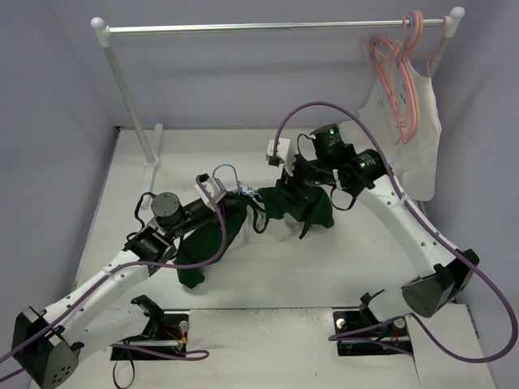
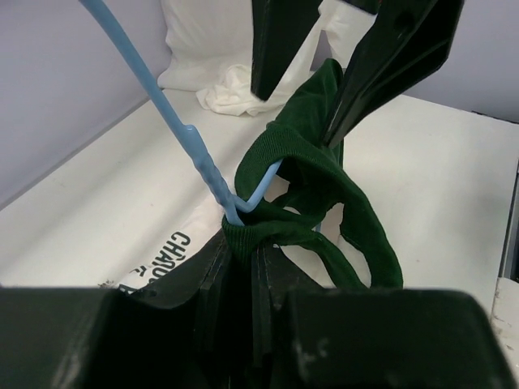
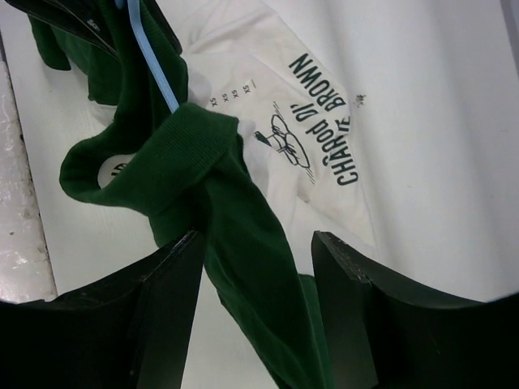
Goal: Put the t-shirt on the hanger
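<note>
T-shirt (image 3: 389, 97), CHARLIE BROWN print, XS marks

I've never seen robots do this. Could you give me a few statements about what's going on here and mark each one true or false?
1. The hanger hangs on the rail. False: it is down at the left gripper, running in among the green trim of the t-shirt.
2. The pink hangers hang at the right end of the rail. True.
3. The jaws of the right gripper stand apart. True.
4. The t-shirt is plain white all over. False: it has dark green trim and dark printed lettering.
5. The left gripper is open and empty. False: it is shut on green fabric of the t-shirt.
</note>
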You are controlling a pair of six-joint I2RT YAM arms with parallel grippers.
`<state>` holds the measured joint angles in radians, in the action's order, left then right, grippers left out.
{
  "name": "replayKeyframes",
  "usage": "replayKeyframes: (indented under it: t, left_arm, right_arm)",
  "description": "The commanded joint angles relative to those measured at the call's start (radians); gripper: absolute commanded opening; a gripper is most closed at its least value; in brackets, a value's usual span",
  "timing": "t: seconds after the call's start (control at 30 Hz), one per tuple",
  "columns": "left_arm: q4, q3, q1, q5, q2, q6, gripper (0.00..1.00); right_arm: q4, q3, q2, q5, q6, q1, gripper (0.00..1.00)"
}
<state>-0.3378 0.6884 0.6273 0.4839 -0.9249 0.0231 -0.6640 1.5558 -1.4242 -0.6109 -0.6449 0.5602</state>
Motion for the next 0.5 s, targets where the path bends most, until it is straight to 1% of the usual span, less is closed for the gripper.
replayKeyframes:
  t: [0.0, 0.07, 0.13, 0.2, 0.23, 0.27, 0.33, 0.37, 0.43, 0.47]
  left_arm:
    - [-0.078, 0.092, 0.002, 0.059, 0.005, -0.020, 0.00]
    - [-0.061, 0.111, 0.002, 0.071, -0.002, -0.020, 0.00]
    - [-0.038, 0.122, 0.002, 0.081, -0.003, -0.057, 0.00]
    - [-0.032, 0.129, 0.002, 0.082, 0.001, -0.060, 0.00]
    - [-0.030, 0.132, 0.002, 0.090, 0.006, -0.058, 0.00]
    - [-0.030, 0.134, 0.002, 0.093, 0.011, -0.057, 0.00]
    - [-0.024, 0.140, 0.002, 0.094, 0.017, -0.057, 0.00]
    - [-0.018, 0.141, 0.002, 0.094, 0.020, -0.061, 0.00]
    - [0.002, 0.149, 0.002, 0.091, 0.021, -0.077, 0.00]
    - [0.011, 0.151, 0.002, 0.091, 0.021, -0.083, 0.00]
  right_arm:
    - [0.018, 0.023, -0.024, -0.053, -0.033, 0.027, 0.56]
    - [0.038, 0.004, -0.027, -0.041, -0.035, 0.029, 0.55]
    - [0.059, -0.006, -0.022, -0.038, -0.032, 0.029, 0.54]
    - [0.073, -0.011, -0.016, -0.047, -0.030, 0.029, 0.50]
    - [0.089, -0.016, -0.016, -0.064, -0.029, 0.029, 0.46]
    - [0.092, -0.019, -0.010, -0.072, -0.027, 0.029, 0.35]
    - [0.096, -0.025, -0.004, -0.072, -0.025, 0.029, 0.25]
    - [0.096, -0.036, 0.002, -0.066, -0.027, 0.029, 0.16]
    - [0.096, -0.049, 0.014, -0.055, -0.029, 0.029, 0.09]
    - [0.096, -0.056, 0.031, -0.050, -0.029, 0.029, 0.08]
